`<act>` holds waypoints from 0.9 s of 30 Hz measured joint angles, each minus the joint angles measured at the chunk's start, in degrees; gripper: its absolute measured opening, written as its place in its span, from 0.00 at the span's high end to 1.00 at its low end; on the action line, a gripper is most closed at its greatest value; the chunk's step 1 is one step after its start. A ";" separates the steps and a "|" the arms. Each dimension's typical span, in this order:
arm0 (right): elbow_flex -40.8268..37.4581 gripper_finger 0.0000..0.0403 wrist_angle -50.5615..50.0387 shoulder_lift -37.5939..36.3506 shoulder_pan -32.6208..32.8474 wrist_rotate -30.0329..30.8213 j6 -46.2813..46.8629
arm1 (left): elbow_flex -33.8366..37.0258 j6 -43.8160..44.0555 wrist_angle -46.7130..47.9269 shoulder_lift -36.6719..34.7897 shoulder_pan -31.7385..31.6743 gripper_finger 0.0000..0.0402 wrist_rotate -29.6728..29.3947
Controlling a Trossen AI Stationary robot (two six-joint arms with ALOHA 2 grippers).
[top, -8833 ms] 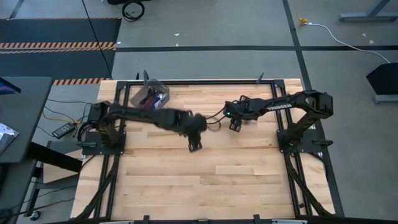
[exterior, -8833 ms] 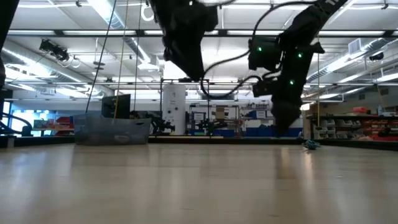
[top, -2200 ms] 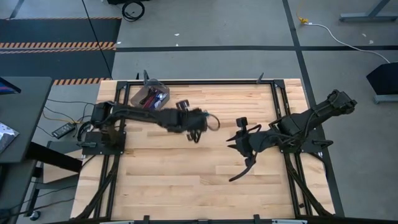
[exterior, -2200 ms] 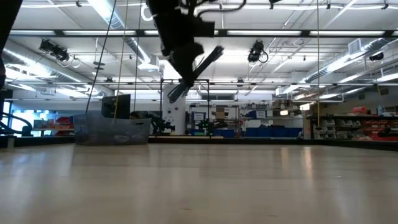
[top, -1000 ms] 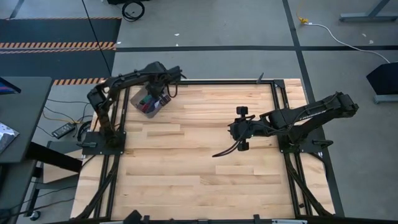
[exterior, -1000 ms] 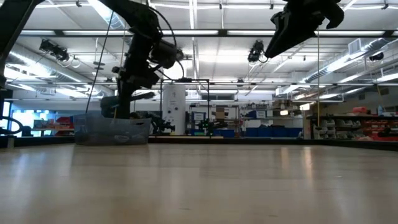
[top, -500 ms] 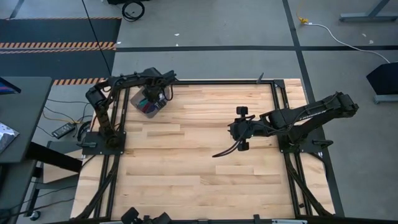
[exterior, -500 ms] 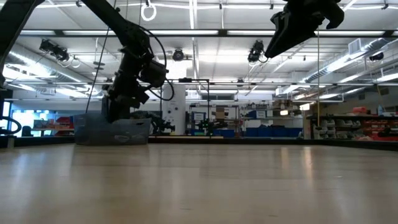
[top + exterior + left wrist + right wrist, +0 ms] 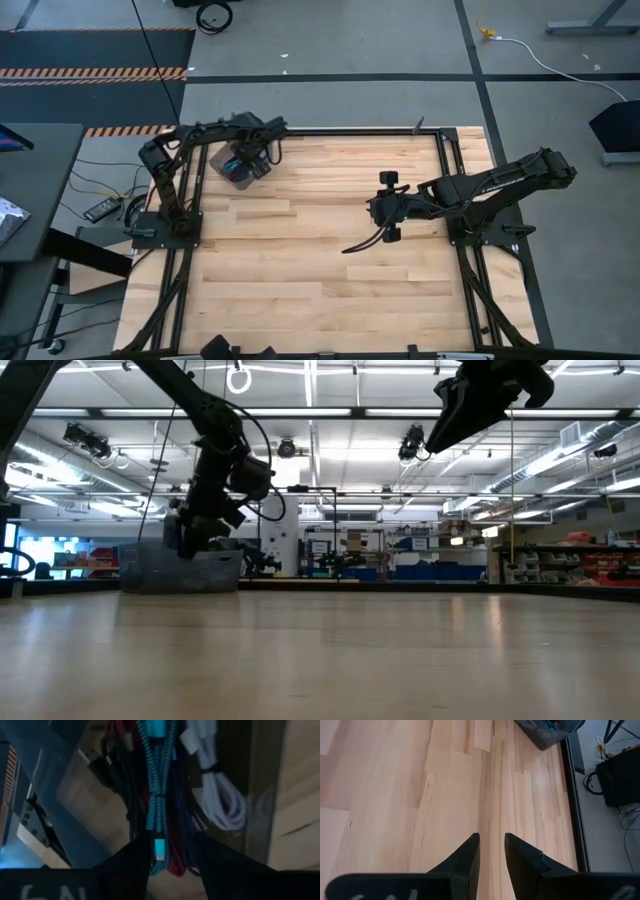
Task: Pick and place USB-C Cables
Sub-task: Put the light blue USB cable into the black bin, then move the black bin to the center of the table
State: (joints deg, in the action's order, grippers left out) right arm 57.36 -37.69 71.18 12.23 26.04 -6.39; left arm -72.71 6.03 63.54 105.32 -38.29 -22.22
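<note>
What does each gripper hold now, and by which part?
Neither holds anything. The left gripper is open over the container, its fingers either side of the teal cable's end. The right gripper is open above the table.

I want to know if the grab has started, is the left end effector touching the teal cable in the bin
Cannot tell. In the left wrist view the open left end effector straddles the teal cable, whose end sits between the fingers, but neither contact nor a gap shows plainly.
</note>
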 joint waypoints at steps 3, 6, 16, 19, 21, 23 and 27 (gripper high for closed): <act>0.00 0.76 0.00 0.00 0.00 0.57 -0.04 | -0.67 -1.15 0.30 0.02 0.90 0.58 -0.14; 0.00 0.76 0.02 0.01 -0.01 1.75 -0.24 | -2.83 -1.29 1.22 0.02 1.90 0.58 -0.32; 0.00 0.76 -0.02 0.01 -0.06 1.97 0.24 | -17.77 1.08 7.42 0.02 8.28 0.65 -2.16; 0.00 0.76 -0.07 0.00 -0.45 1.95 1.59 | -22.06 2.82 7.60 0.02 11.89 0.65 -1.44; 0.00 0.76 -0.41 0.00 -0.98 1.95 2.24 | -24.13 2.63 5.69 0.02 15.11 0.65 0.83; 0.00 0.76 -1.13 0.00 -1.57 1.95 2.36 | -25.76 1.61 3.50 0.02 18.69 0.65 2.81; 0.00 0.76 -2.92 0.00 -2.51 1.97 3.17 | -26.73 -2.21 3.85 0.03 24.79 0.65 -6.17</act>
State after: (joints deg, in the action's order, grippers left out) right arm 57.36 -40.62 71.18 9.72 28.01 -3.22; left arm -99.44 3.83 67.39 105.35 -13.50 -28.39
